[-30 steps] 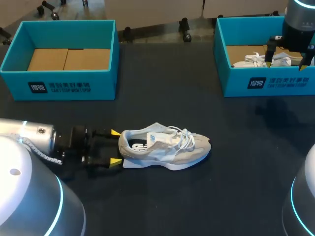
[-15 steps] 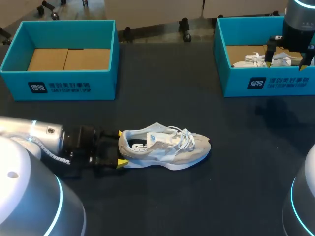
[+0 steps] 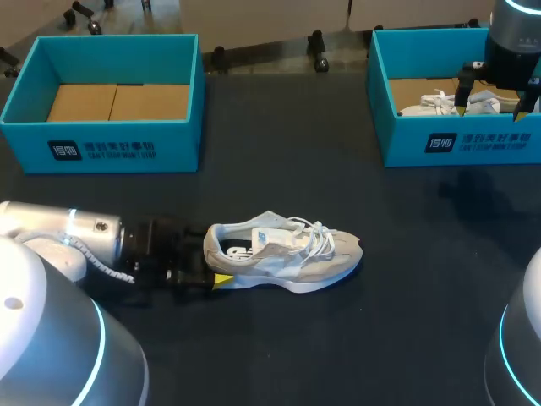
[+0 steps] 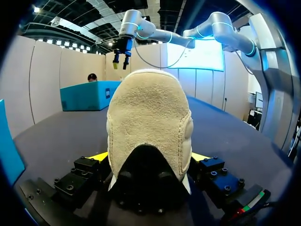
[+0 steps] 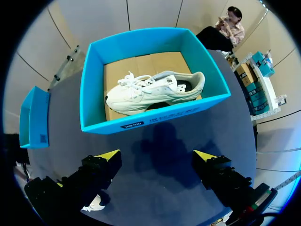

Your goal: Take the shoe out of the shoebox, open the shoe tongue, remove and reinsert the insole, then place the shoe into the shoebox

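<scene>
Biggest thing first: the dark desk [image 3: 279, 135]. Two teal boxes sit on it. The empty shoebox [image 3: 101, 152] is at 10 o'clock, and the other shoebox [image 3: 456, 144] is at 2 o'clock with a white second shoe [image 5: 155, 92] lying inside on the cardboard floor. The shoe [image 3: 296, 258] I'm working on is out on the desk, a bit toward 6 o'clock from centre. It's upright on its sole, toe at 3, heel at 9. My left pincer [image 4: 149, 157] comes in from 9 with that heel in its gap. It's not clamping, just sitting around it. My right pincer [image 5: 156, 157] hangs just in front of the 2 o'clock box, spread wide, holding nothing.
</scene>
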Robot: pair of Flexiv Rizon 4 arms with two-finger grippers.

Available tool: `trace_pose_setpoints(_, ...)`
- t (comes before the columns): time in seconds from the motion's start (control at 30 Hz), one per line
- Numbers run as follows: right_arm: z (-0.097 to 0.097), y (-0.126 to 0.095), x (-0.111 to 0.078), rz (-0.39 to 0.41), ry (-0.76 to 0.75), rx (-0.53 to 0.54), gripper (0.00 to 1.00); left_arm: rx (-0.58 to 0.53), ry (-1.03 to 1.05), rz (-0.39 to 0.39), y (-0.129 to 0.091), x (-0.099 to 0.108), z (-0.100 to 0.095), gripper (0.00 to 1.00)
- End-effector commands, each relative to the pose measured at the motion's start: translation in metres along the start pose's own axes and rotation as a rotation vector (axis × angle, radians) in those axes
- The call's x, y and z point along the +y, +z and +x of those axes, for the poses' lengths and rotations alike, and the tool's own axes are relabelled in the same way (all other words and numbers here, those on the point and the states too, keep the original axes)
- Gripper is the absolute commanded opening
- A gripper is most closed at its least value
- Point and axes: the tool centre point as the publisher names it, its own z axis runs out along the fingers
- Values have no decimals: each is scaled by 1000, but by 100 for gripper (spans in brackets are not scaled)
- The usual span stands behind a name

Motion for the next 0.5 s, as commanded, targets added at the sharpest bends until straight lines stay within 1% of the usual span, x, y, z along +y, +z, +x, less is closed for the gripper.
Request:
trace_pose_setpoints(0.03, 0, 0, -1, -3, 1, 1, 100, 0, -2, -8, 4, 1, -2, 65)
trace_pose_setpoints(0.07, 0, 0, -1, -3, 1, 1, 100, 0, -3, -11, 4, 2, -2, 47)
trace_pose_setpoints(0.13, 0, 0, -1, -3, 1, 1, 100, 3, -1, -18, 4, 3, -2, 40)
trace_pose_setpoints(0.2, 0, 0, -1, -3, 1, 1, 100, 7, 0, -25, 4, 4, -2, 19)
trace_pose_setpoints(0.23, 0, 0, -1, -3, 1, 1, 100, 8, 2, -32, 4, 4, -2, 2)
trace_pose_setpoints(0.27, 0, 0, -1, -3, 1, 1, 100, 10, 4, -37, 4, 5, -2, 0)
trace_pose_setpoints(0.5, 0, 0, -1, -3, 1, 1, 100, 27, 10, -56, 4, 6, -3, 0)
